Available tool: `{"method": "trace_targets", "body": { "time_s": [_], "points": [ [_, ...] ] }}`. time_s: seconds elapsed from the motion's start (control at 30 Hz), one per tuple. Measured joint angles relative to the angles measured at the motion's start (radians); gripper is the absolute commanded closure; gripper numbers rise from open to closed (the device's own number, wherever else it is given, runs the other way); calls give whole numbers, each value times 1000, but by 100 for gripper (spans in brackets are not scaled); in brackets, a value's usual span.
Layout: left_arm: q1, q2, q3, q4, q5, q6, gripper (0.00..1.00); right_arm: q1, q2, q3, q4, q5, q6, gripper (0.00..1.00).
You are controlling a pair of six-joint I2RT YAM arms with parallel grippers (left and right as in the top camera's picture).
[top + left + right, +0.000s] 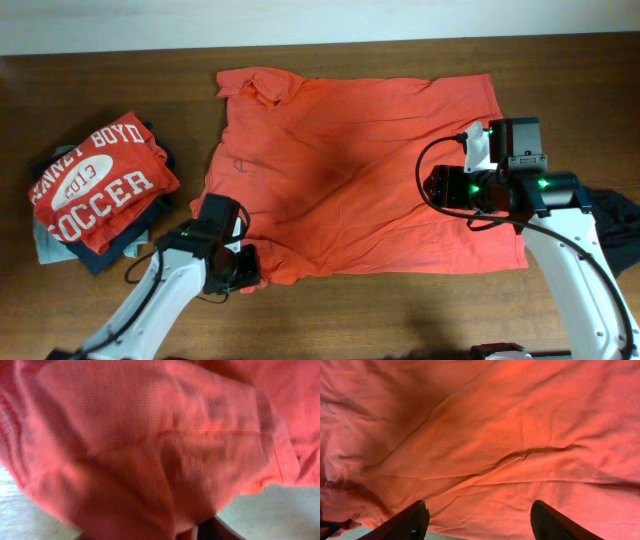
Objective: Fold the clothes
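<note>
An orange polo shirt (350, 170) lies spread flat on the wooden table (400, 310), collar at the far left. My left gripper (248, 268) is at the shirt's near left corner and is closing on the fabric. In the left wrist view the shirt (150, 435) bunches over the jaws and hides them, except for one dark finger tip (216, 531). My right gripper (432, 187) is open and empty over the shirt's right half. In the right wrist view its fingers (480, 520) straddle the wrinkled shirt (485, 435) near its edge.
A stack of folded clothes (100, 185), with a red "Boyd Soccer" shirt on top, sits at the left of the table. A dark garment (622, 228) lies at the right edge, behind the right arm.
</note>
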Motion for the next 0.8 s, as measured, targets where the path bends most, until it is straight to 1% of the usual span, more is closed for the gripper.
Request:
{"method": "trace_targets", "body": {
  "time_s": [0.07, 0.1, 0.2, 0.3, 0.43, 0.5, 0.6, 0.8],
  "points": [
    [0, 23, 0, 13, -2, 0, 95, 0, 0, 0, 0, 0, 0, 30],
    [0, 27, 0, 13, -2, 0, 99, 0, 0, 0, 0, 0, 0, 30],
    [0, 29, 6, -7, -2, 2, 99, 0, 0, 0, 0, 0, 0, 30],
    [0, 29, 54, -79, 23, 2, 99, 0, 0, 0, -1, 0, 1, 30],
    [0, 29, 215, -209, 71, 6, 99, 0, 0, 0, -1, 0, 0, 30],
    [-1, 29, 305, -241, 73, 8, 100, 0, 0, 0, -1, 0, 0, 30],
    [3, 28, 386, -238, 54, 10, 100, 0, 0, 0, 0, 0, 0, 30],
    [37, 51, 397, -197, 3, 11, 99, 0, 0, 0, 0, 0, 0, 30]
  ]
}}
